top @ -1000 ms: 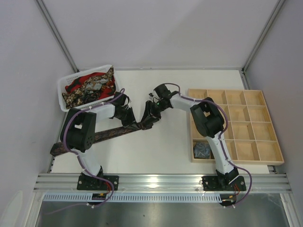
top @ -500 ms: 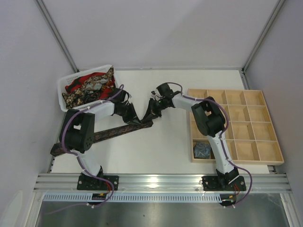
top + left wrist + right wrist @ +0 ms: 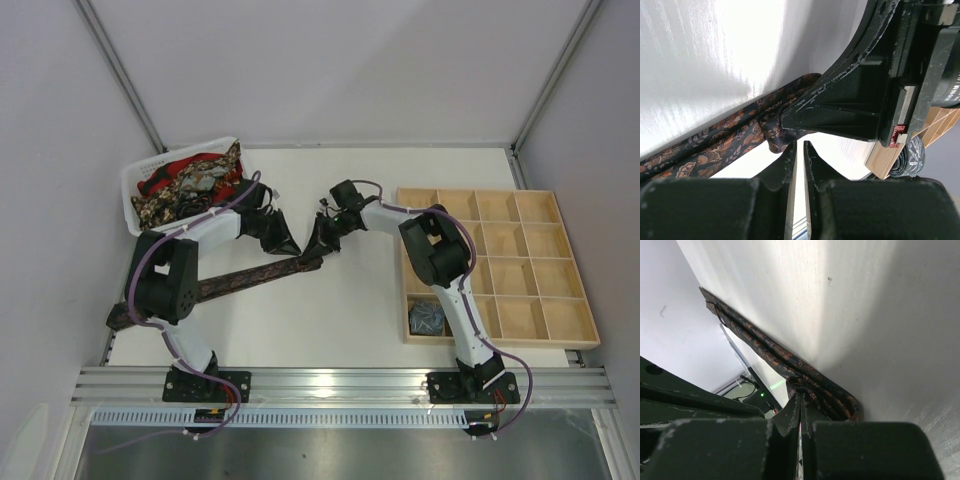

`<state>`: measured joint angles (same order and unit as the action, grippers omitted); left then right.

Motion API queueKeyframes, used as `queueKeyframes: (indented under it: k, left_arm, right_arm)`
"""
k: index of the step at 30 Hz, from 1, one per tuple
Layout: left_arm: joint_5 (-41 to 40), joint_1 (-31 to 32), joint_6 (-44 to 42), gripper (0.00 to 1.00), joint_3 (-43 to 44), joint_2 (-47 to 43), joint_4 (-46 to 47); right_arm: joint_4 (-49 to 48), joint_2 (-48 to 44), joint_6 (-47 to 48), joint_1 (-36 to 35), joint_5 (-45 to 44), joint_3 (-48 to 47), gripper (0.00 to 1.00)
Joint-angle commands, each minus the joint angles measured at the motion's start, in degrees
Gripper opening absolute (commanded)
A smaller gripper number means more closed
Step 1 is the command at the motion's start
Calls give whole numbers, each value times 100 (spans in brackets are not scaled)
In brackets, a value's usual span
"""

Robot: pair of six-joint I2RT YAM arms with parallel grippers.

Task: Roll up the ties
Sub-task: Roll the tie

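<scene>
Two shifts: the right gripper [image 3: 316, 254] has pinched the folded end of the brown tie [image 3: 240, 279] stretched across the bench [image 3: 370, 300], and the left gripper [image 3: 288, 246], barely parted and empty, has backed off, likely readying the roll.

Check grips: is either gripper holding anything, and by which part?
Right gripper pinches the dark patterned tie at its folded-over end. Left gripper holds nothing.
</scene>
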<state>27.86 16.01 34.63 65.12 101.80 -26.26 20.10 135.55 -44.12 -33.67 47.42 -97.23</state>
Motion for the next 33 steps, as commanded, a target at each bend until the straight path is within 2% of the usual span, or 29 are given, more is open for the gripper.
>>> queueKeyframes:
  k: [1,4,8,13,15,19,20,23,24,25,26,31,33]
  left_arm:
    - [132,-45,52,14,35,-64,68]
    - [71,-63,44,14,114,-108,77]
    - [-96,-89,-53,15,194,-213,139]
    - [-149,-186,-88,16,124,-336,271]
    - [-166,-230,-88,16,97,-397,271]
    - [-245,-239,-71,16,80,-687,262]
    - [-246,-239,-53,17,71,-766,279]
    - [-385,-247,-53,18,123,-1082,192]
    - [-404,-248,-70,18,176,-1179,113]
    - [-430,-248,-53,19,176,-1267,86]
    - [-500,-248,-44,20,168,-1485,43]
    - [-535,-248,-166,24,132,-1900,-37]
    - [-510,-248,-281,25,167,-1927,-168]
  right_arm:
    - [310,-63,70,-17,-180,-409,0]
    - [714,-212,88,-17,-452,-717,3]
    - [1381,-353,-183,27,-952,-929,17]
    - [1742,-643,-448,80,-1392,-1052,25]
    - [2190,-722,-571,89,-1822,-1254,37]
    - [3137,-880,-931,133,-2613,-1614,52]
    - [3254,-907,-1019,141,-2928,-1693,62]
    - [3561,-995,-1397,150,-3421,-1948,73]
    - [3667,-1004,-1502,150,-3510,-2027,79]
    - [3764,-995,-1651,98,-3616,-2202,96]
    - [4095,-952,-1801,89,-3826,-2247,99]
    - [4258,-889,-2486,1,-3467,-1923,100]
    - [4187,-898,-2943,-174,-3852,-1957,100]
